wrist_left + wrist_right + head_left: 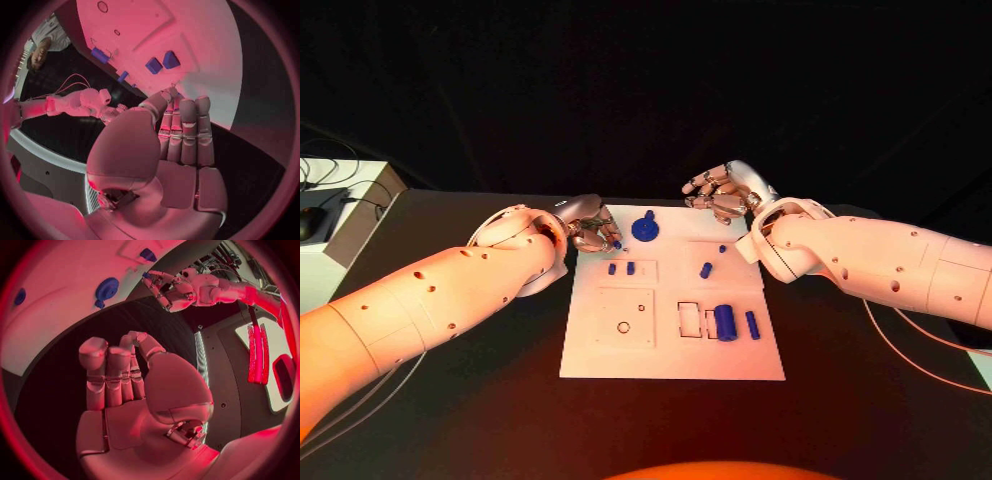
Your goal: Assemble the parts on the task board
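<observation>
Board (671,345) mid-counter: loose parts (718,322) at 4 o'clock, so I judge most assembly remains. Left hand (590,228) pinches a small part at 10 o'clock; right hand (723,192) curled, empty.

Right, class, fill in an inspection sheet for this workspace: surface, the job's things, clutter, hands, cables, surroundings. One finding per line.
Surface: black table, with the white task board lying flat in its middle.
Job's things: blue parts on the board: a round disc part at the far edge, two small pieces side by side, a cylinder beside a thin bar.
Clutter: nothing seen on the table itself.
Hands: left hand at the board's far left corner, pinching a small blue part; right hand beyond the far edge, fingers curled, holding nothing.
Cables: thin cables along the right arm; more on the white box.
Surroundings: dark backdrop.
</observation>
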Controlling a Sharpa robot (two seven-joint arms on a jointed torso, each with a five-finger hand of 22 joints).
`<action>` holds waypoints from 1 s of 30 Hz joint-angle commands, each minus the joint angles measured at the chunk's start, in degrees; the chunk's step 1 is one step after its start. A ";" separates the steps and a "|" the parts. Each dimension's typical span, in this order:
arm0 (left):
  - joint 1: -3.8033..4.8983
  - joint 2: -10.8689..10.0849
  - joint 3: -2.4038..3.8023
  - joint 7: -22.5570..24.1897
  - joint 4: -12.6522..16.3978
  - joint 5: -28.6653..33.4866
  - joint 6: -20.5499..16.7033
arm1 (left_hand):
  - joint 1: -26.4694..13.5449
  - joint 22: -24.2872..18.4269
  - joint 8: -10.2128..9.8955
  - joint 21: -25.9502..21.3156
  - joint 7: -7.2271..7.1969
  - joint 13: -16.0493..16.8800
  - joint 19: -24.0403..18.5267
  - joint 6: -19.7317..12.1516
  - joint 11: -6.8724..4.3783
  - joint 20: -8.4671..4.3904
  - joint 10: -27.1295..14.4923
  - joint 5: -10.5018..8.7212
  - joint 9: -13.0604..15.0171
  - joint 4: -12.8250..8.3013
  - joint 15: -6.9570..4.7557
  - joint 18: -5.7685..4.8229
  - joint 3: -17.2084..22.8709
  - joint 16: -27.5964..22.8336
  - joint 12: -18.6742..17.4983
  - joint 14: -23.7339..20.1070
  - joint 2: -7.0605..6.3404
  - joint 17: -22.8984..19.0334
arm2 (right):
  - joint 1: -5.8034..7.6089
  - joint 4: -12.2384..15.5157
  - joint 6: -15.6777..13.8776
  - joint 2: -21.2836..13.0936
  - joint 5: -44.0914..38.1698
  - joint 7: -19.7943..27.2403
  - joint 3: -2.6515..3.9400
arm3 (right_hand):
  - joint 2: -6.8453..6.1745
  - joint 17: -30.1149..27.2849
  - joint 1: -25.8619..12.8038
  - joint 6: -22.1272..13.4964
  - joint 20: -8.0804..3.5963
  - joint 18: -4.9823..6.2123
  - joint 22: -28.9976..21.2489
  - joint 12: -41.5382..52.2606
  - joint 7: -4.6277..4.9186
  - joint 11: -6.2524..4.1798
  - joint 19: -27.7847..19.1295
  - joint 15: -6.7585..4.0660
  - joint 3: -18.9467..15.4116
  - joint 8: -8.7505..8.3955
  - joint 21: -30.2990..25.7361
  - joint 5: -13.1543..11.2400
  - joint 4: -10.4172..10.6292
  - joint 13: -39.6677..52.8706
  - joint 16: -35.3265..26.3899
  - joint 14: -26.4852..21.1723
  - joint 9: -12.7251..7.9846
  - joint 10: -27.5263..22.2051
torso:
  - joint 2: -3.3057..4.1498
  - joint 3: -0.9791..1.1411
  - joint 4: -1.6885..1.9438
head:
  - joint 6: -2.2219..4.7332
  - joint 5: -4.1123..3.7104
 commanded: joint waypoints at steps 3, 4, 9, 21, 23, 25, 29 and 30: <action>0.02 0.33 0.12 -1.46 -0.47 -2.06 1.73 | -0.30 -0.09 0.40 -0.22 0.00 -0.07 0.47 0.51 -0.21 -0.13 -0.29 0.32 0.04 0.23 -0.04 -0.01 -0.30 -0.35 0.07 0.35 -0.05 0.06 | -0.03 0.01 0.35 0.01 -0.15 0.69 0.03 | -0.16 -0.02 0.37 -0.01 -0.13 0.51 5.25 0.40 0.49 -0.22 3.03 -0.27 0.33 0.10 0.35 0.32 -0.02 -0.04 -0.24 -0.11 0.09 -0.35 | 0.07 -0.01 -0.03 | 0.04 0.09; 0.02 0.41 0.13 -1.54 -0.62 -2.16 1.71 | -0.30 -0.09 0.40 -0.22 0.00 -0.07 0.47 0.51 -0.21 -0.13 -0.29 0.32 0.04 0.23 -0.04 -0.01 -0.30 -0.35 0.07 0.35 -0.05 0.06 | -0.04 0.01 0.35 0.02 -0.15 0.69 0.03 | -0.16 -0.02 0.37 -0.01 -0.13 0.51 5.25 0.40 0.49 -0.22 3.03 -0.27 0.33 0.10 0.35 0.32 -0.02 -0.04 -0.24 -0.11 0.09 -0.35 | 0.07 -0.01 -0.03 | 0.05 0.16; 0.02 0.85 0.14 -1.59 -1.19 -2.47 1.48 | -0.21 -0.17 0.40 -0.40 -0.01 -0.07 0.59 0.51 -0.23 -0.19 -0.33 0.32 0.04 0.64 -0.04 -0.10 -0.37 -0.46 0.07 0.37 -0.10 0.18 | -0.04 0.00 0.35 0.06 -0.15 0.69 0.03 | -0.16 -0.02 0.37 -0.01 -0.13 0.51 5.25 0.40 0.49 -0.22 3.03 -0.27 0.33 0.10 0.35 0.32 -0.02 -0.04 -0.24 -0.11 0.09 -0.35 | 0.08 0.04 -0.06 | 0.06 0.28; 0.01 2.45 0.03 -1.22 -2.58 -2.52 0.73 | -0.10 -0.24 0.42 -0.52 -0.03 -0.06 0.68 0.58 -0.27 -0.22 -0.27 0.28 0.05 0.89 -0.08 -0.14 -0.42 -0.46 0.09 0.44 -0.11 0.29 | -0.04 -0.03 0.37 0.27 -0.15 0.70 0.03 | -0.16 -0.02 0.37 -0.01 -0.13 0.51 5.25 0.40 0.49 -0.22 3.03 -0.27 0.33 0.10 0.35 0.32 -0.02 -0.04 -0.24 -0.11 0.09 -0.35 | 0.16 0.07 -0.10 | 0.05 0.28; 0.01 2.66 -0.02 -1.14 -2.75 -2.47 0.63 | -0.10 -0.24 0.42 -0.52 -0.03 -0.06 0.68 0.58 -0.27 -0.22 -0.27 0.28 0.05 0.89 -0.08 -0.14 -0.42 -0.46 0.09 0.44 -0.11 0.29 | -0.04 -0.02 0.37 0.29 -0.15 0.70 0.03 | -0.16 -0.02 0.37 -0.01 -0.13 0.51 5.25 0.40 0.49 -0.22 3.03 -0.27 0.33 0.10 0.35 0.32 -0.02 -0.04 -0.24 -0.11 0.09 -0.35 | 0.18 0.06 -0.09 | 0.06 0.24; 0.00 2.89 -0.06 -1.06 -2.89 -2.40 0.52 | -0.10 -0.24 0.42 -0.52 -0.03 -0.06 0.68 0.58 -0.27 -0.22 -0.27 0.28 0.05 0.89 -0.08 -0.14 -0.42 -0.46 0.09 0.44 -0.11 0.29 | -0.04 -0.01 0.37 0.30 -0.15 0.68 0.03 | -0.16 -0.02 0.37 -0.01 -0.13 0.51 5.25 0.40 0.49 -0.22 3.03 -0.27 0.33 0.10 0.35 0.32 -0.02 -0.04 -0.24 -0.11 0.09 -0.35 | 0.16 0.01 -0.05 | 0.00 0.20; 0.00 3.36 -0.11 -0.94 -3.10 -2.27 0.43 | 0.00 -0.26 0.41 -0.59 -0.02 -0.06 0.77 0.59 -0.27 -0.27 -0.27 0.27 0.05 1.07 -0.09 -0.17 -0.47 -0.47 0.09 0.44 -0.12 0.38 | -0.04 0.00 0.37 0.35 -0.15 0.68 0.03 | -0.16 -0.02 0.37 -0.01 -0.13 0.51 5.25 0.40 0.49 -0.22 3.03 -0.27 0.33 0.10 0.35 0.32 -0.02 -0.04 -0.24 -0.11 0.09 -0.35 | 0.14 0.03 -0.11 | -0.06 0.24; 0.00 3.42 -0.12 -0.93 -3.11 -2.26 0.44 | 0.00 -0.26 0.41 -0.59 -0.02 -0.06 0.77 0.59 -0.27 -0.27 -0.27 0.27 0.05 1.07 -0.09 -0.17 -0.47 -0.47 0.09 0.44 -0.12 0.38 | -0.04 0.01 0.37 0.36 -0.15 0.68 0.03 | -0.16 -0.02 0.37 -0.01 -0.13 0.51 5.25 0.40 0.49 -0.22 3.03 -0.27 0.33 0.10 0.35 0.32 -0.02 -0.04 -0.24 -0.11 0.09 -0.35 | 0.13 0.04 -0.10 | -0.07 0.23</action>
